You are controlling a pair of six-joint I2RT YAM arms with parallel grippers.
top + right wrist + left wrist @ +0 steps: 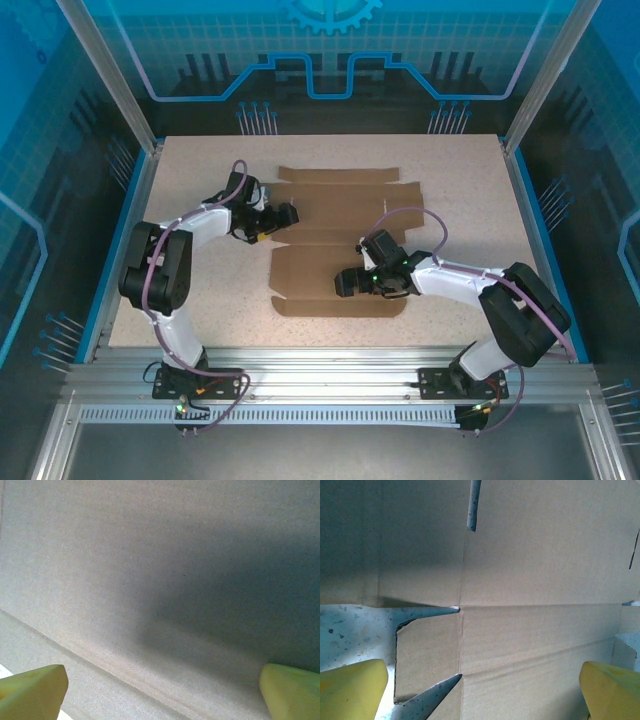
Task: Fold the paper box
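Observation:
The paper box (322, 250) is a brown die-cut cardboard sheet lying flat in the middle of the table, flaps spread out. My left gripper (289, 215) hovers over its left edge, pointing right, jaws open. In the left wrist view the paper box (535, 570) lies under the gripper (482, 695), whose yellow fingertips (350, 690) stand wide apart, with crease lines and cut slots between them. My right gripper (346, 282) is low over the near panel, pointing left, open. In the right wrist view its gripper (161, 695) spans bare paper box (150, 580) with one crease.
The speckled beige table (200, 200) has a blue rim and dark and blue patterned enclosure walls on aluminium posts (110, 75). Bare table (350, 630) shows through the sheet's left slots. Open tabletop lies to the left, right and back of the sheet.

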